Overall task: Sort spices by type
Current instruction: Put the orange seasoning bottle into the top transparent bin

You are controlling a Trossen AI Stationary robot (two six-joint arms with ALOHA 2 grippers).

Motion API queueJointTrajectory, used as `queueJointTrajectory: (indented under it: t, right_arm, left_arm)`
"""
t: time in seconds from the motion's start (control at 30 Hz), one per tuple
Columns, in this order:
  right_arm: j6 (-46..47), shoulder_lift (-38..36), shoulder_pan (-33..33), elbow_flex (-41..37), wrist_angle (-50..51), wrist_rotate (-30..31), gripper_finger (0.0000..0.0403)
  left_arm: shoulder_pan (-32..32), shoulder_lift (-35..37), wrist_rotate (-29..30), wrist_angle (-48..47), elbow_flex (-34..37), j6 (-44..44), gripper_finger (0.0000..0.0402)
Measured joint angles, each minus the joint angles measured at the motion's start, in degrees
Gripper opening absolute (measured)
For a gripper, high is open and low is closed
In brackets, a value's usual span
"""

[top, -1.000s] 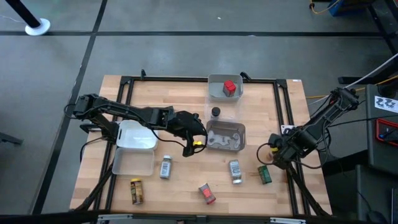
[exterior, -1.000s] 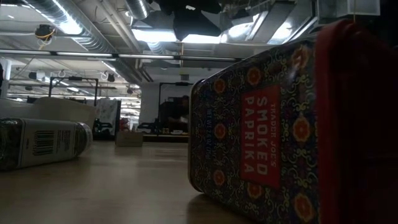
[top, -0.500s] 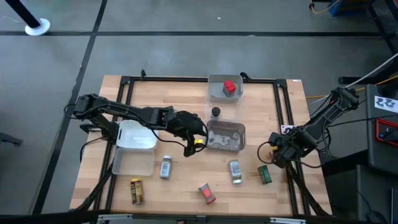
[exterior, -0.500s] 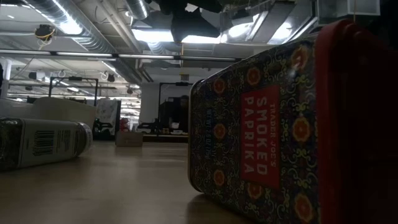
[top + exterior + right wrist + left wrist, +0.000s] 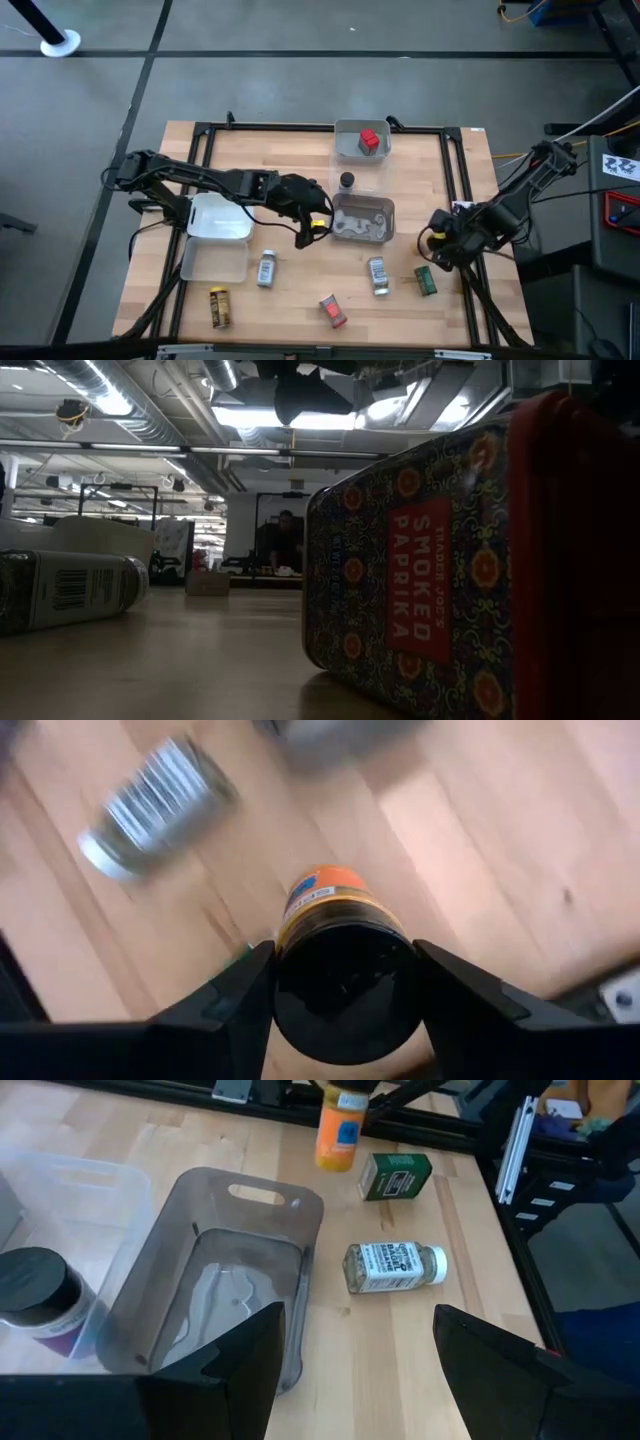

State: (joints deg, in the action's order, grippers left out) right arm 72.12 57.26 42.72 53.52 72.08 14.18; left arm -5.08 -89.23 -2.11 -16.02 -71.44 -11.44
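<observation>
Right gripper (image 5: 340, 1010) is clamped on an orange-labelled jar (image 5: 338, 935) by its dark lid, held off the surface (image 5: 300, 290) near the right edge, above the green tin (image 5: 426, 281). Left gripper (image 5: 355, 1365) hangs with fingers apart beside the grey tray (image 5: 215, 1295) mid-surface, holding nothing. To carry well: keep the jar upright and the grip square on the lid, clear the tin before travelling; the matching group is probably the dark jar (image 5: 346, 181), though its type is unreadable from above.

The right claw (image 5: 343, 985) grips a small round orange-labelled jar with a black lid (image 5: 340, 970) above the wooden worktop (image 5: 470, 830), a blurred silver-grey jar (image 5: 155, 805) lying nearby.
</observation>
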Motion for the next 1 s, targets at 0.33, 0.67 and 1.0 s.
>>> queueJointTrajectory:
  t: [0.33,0.67,1.0]
  right_arm:
    - [-6.8,0.0,-8.1,8.3,0.8,11.1,0.0210]
    - [-34.5,1.8,-30.6,8.6,-11.6,6.0,0.0211]
    - [-56.3,11.9,-52.4,8.6,-20.9,-7.0,0.0214]
  left_arm:
    - [0.0,0.0,0.0,1.3,0.0,-0.1,0.0239]
    - [0.0,0.0,0.0,2.1,0.0,-0.1,0.0239]
    - [0.0,0.0,0.0,2.0,0.0,-0.1,0.0239]
